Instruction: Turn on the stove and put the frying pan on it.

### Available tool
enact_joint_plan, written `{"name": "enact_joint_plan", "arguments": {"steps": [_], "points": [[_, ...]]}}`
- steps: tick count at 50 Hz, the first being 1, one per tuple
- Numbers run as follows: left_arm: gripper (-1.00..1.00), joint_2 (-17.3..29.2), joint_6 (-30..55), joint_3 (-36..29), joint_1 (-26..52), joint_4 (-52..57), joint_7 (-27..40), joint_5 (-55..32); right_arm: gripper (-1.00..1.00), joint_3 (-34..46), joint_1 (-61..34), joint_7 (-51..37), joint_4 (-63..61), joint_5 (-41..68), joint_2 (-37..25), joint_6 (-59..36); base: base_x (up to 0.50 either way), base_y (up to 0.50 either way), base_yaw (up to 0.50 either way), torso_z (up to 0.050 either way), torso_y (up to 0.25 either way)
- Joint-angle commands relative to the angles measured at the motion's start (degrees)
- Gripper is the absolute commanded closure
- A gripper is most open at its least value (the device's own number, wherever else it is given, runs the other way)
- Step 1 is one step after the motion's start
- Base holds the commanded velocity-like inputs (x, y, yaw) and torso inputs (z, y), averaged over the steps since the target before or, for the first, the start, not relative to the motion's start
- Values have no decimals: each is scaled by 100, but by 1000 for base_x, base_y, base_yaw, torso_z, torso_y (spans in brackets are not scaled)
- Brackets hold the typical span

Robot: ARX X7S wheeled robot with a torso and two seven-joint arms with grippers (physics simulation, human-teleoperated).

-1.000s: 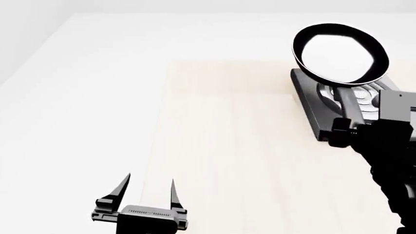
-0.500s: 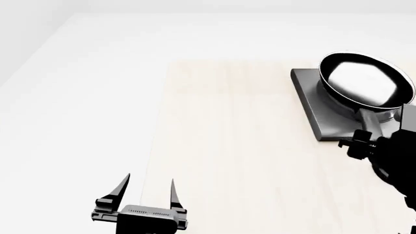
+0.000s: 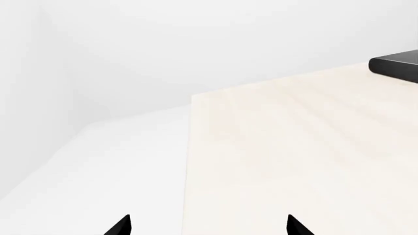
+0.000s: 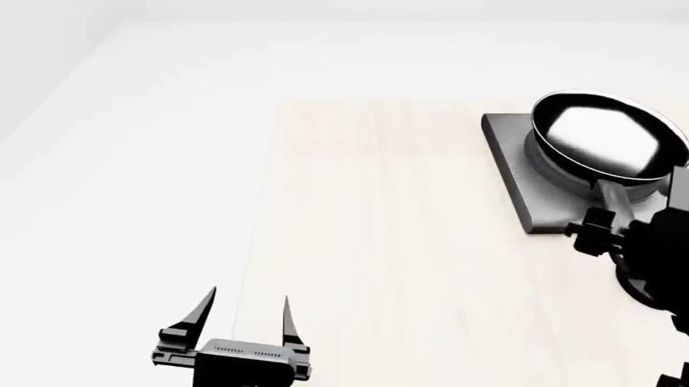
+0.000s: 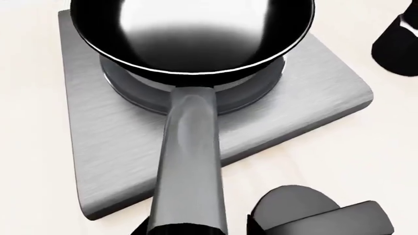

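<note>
Pan point(image 4: 605, 135) sits on stove point(image 4: 519, 173), right hand point(image 4: 599, 228) clasping its handle; left hand point(image 4: 247, 313) gapes empty.

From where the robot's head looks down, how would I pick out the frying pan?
Look to the far right of the pale wooden table, where a flat grey square stove lies. The frying pan sits on its raised burner: round, shallow and black, with a glossy inside. Its long black handle, running toward the right gripper, marks it out.
</note>
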State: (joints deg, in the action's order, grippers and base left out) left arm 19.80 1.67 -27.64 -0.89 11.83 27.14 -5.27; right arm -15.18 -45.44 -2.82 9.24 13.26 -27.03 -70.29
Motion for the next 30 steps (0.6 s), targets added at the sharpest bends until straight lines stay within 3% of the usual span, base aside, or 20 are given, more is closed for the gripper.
{"name": "enact_joint_plan", "arguments": {"steps": [1,30], "points": [[-100,7,3,-17,6,3,15,-6,-100,39,-23,22,78,-129,-44,147,0,0,0,0,0],[-100,150,134,-18,-158,564,194,107,-100,-681,876,255,-2531,443,76,-471,0,0,0,0,0]]}}
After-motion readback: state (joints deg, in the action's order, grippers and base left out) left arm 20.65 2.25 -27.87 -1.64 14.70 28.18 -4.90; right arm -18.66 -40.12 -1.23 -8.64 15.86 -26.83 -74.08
